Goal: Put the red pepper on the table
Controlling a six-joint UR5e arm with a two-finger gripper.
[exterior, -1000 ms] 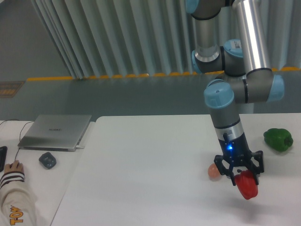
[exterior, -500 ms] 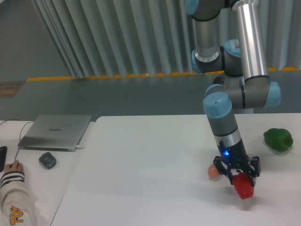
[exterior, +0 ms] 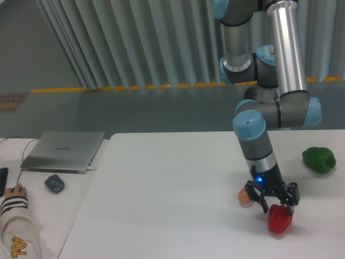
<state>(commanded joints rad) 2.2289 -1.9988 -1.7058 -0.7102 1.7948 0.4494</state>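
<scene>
Two-finger gripper (exterior: 275, 205): opening around glossy red bell pepper (exterior: 279, 219) from above | pepper on white matte table (exterior: 161, 205), right of orange-brown egg (exterior: 245, 197) | just set down.

Claw (exterior: 276, 205) fingertip contact with red pepper (exterior: 279, 220) indistinct; egg (exterior: 245, 197) partly hidden behind claw; bench (exterior: 161, 205) cut by frame edges.
</scene>
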